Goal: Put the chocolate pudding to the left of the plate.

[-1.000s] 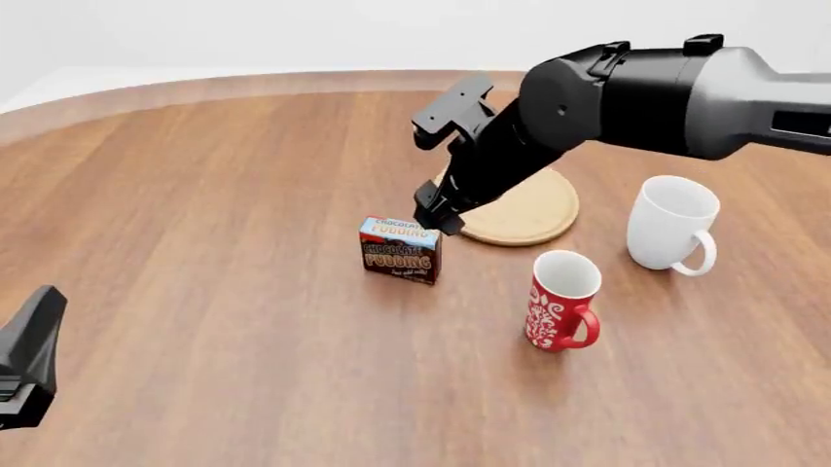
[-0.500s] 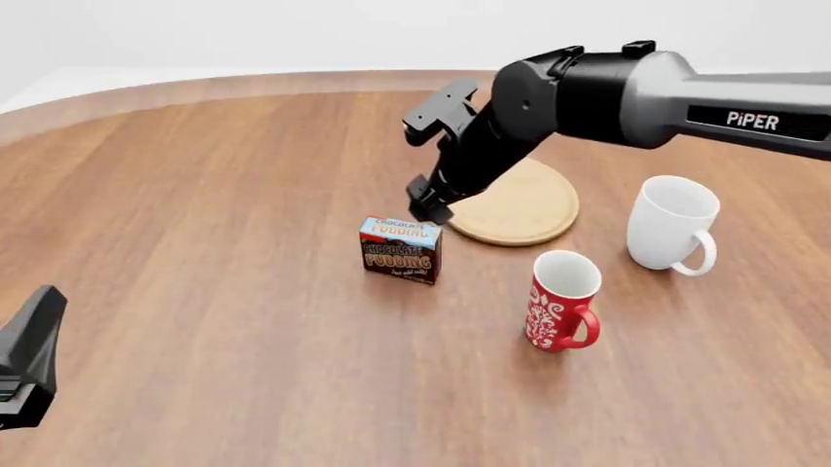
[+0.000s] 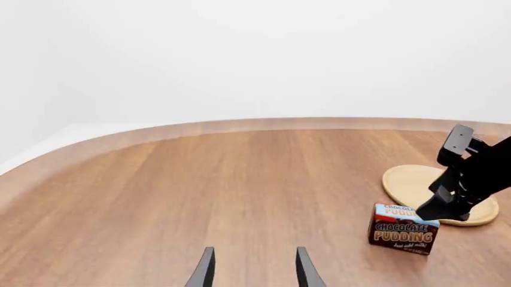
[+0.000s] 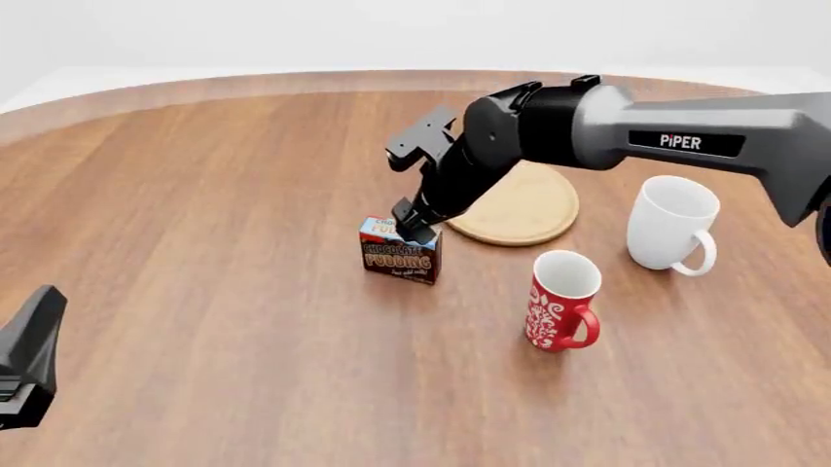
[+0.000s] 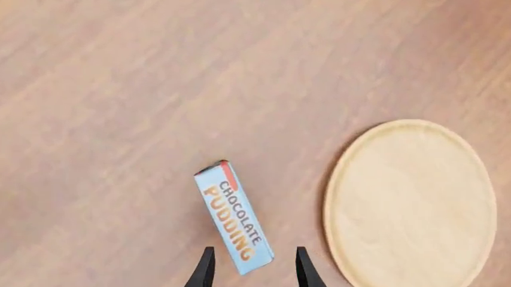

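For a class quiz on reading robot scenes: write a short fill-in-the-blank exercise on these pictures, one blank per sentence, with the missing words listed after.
1. The right gripper hangs open just above the ____ pudding box.
2. The pudding box stands on the table beside the round wooden ____.
3. The mug nearest the camera in the front view is ____.
4. The other mug is ____.

Missing words: chocolate; plate; red; white

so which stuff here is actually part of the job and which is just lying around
Part of the job:
chocolate pudding
plate
right pincer, open above the pudding box

Just lying about:
white mug
red mug
left pincer, open, far from the box
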Controlling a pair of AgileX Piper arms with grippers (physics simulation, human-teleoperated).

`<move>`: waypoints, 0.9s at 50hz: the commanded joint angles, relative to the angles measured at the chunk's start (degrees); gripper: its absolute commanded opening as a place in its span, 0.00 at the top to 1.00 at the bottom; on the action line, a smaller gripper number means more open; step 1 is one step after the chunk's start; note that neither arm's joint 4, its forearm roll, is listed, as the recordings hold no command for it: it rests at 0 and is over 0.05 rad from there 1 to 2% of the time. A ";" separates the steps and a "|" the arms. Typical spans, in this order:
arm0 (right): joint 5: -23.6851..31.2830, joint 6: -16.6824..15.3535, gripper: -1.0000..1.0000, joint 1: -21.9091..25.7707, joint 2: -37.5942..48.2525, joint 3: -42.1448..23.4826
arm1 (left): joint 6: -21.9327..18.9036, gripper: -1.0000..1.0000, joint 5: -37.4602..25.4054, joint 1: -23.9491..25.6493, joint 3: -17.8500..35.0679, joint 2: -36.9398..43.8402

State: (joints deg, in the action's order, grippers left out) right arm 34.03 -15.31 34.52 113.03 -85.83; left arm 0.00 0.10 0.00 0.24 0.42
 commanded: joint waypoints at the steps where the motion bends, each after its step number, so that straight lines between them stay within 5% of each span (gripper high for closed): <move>1: -1.21 1.14 0.00 0.77 0.72 0.84 | 0.00 0.00 0.00 0.00 0.00 0.00; 45: -2.43 1.70 0.00 0.92 4.27 -0.72 | 0.00 0.00 0.00 0.00 0.00 0.00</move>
State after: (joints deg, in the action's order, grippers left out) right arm 31.86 -13.74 35.47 116.52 -86.22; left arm 0.00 0.10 0.00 0.24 0.42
